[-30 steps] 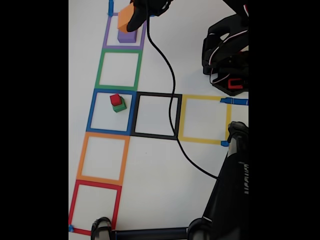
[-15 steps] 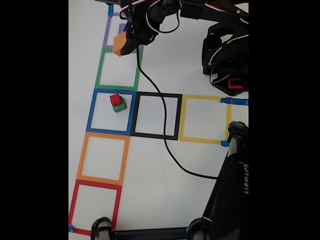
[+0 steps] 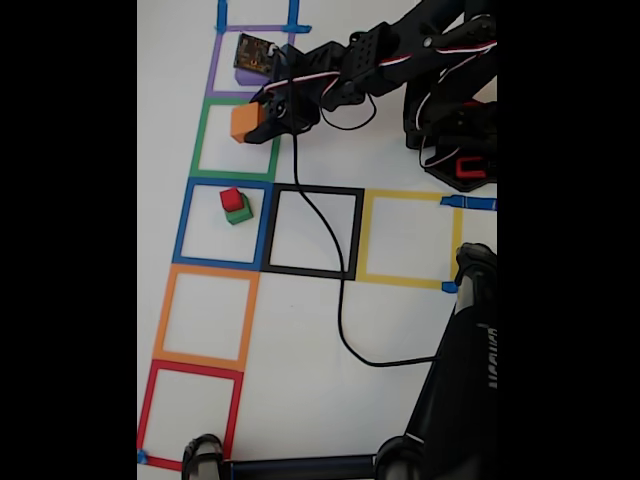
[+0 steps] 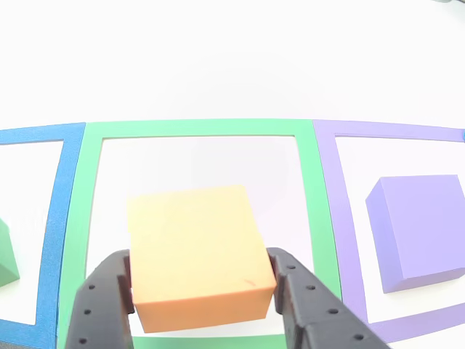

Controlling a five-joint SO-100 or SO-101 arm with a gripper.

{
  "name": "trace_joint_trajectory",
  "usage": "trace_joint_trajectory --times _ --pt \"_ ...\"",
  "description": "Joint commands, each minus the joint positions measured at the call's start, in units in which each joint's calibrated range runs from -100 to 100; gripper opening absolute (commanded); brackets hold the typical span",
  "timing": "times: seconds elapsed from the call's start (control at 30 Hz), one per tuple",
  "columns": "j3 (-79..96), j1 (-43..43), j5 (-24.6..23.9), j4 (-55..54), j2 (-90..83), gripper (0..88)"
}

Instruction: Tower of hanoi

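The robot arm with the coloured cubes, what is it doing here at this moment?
The gripper is shut on the orange cube and holds it above the green tape square. The purple cube sits alone in the purple tape square beside it. In the fixed view, the red cube is stacked on the green cube inside the blue tape square. The other tape squares hold no cubes.

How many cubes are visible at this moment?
4. The orange cube is in the gripper over the green square; purple cube in the purple square; red cube atop green cube in the blue square.
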Motion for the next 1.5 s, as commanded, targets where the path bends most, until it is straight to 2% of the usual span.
trace_joint_trajectory --times 0.0,0.5,0.73,1.1,1.23,1.47 --pt "2.06 1.09 0.36 -13.05 5.76 12.6" --pt "-3.03 1.09 0.36 -39.2 33.78 12.8" --pt "-6.03 0.71 0.36 -42.85 39.67 13.6" --pt "-5.39 0.42 0.36 -46.33 42.34 24.3" --pt "-5.66 0.32 0.36 -46.65 42.26 29.0" --pt "-5.39 -0.06 0.36 -43.9 34.42 29.8"
